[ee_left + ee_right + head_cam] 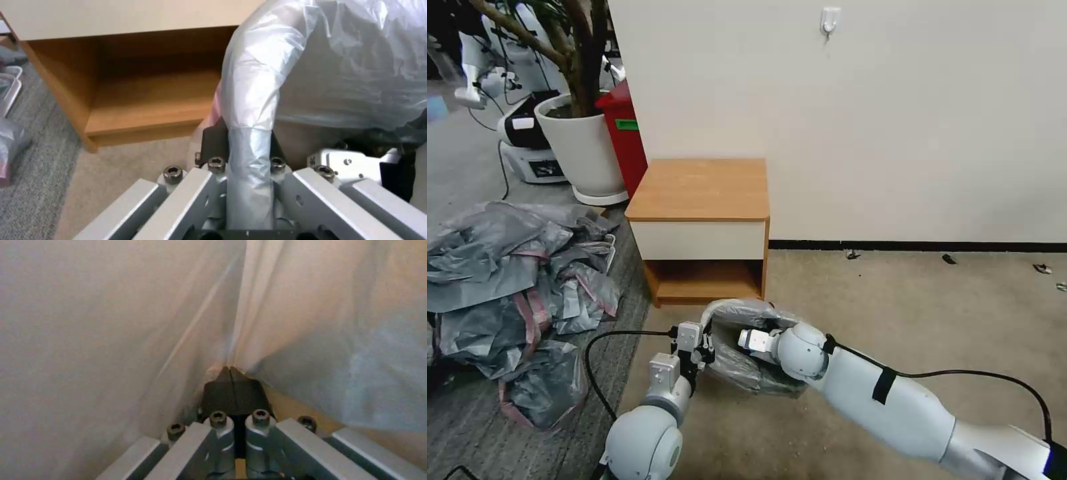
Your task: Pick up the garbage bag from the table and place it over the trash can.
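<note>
The garbage bag [740, 313], thin grey crinkled plastic, hangs open-mouthed just in front of the table [700, 187]. The trash can is out of sight. My left gripper [704, 347] is at the bag's left edge. In the left wrist view it [242, 146] is shut on a twisted band of the garbage bag [253, 100], with the table's open shelf [146, 100] behind. My right gripper [747, 340] reaches into the bag from the right. Its closed tips [230, 371] pinch a fold of the garbage bag [133, 323].
A heap of grey-and-pink bags [514, 280] lies on the floor at the left. A white planter [584, 143] and a red bin [627, 133] stand behind the table's left side. A wall backs the table. Open carpet [927, 313] lies to the right.
</note>
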You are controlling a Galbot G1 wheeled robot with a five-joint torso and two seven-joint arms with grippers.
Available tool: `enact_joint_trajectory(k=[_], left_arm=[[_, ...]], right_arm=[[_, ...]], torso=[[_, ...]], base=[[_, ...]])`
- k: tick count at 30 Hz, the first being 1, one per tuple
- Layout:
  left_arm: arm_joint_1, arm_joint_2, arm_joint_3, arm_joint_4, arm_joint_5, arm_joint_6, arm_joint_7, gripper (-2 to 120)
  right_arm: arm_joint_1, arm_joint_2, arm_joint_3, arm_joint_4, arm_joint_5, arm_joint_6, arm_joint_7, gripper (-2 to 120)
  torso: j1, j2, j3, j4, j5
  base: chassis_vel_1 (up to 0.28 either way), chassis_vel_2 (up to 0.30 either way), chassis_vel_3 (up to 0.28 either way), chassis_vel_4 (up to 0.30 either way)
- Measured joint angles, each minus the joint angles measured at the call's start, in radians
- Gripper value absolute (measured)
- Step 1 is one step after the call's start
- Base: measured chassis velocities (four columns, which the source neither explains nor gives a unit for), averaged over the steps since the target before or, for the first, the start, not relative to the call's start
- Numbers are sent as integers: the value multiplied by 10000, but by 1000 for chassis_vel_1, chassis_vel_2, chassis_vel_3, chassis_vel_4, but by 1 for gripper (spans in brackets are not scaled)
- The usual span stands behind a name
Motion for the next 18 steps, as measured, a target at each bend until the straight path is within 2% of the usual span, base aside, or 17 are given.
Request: enact_joint_trajectory(k=[18], left_arm=[[3,1,14,-38,-261,35,-40,2]], right_arm=[[-82,95,103,-62,-165,0,-6,0]], torso=[[0,0,0,0,0]], base=[[0,0,0,0]])
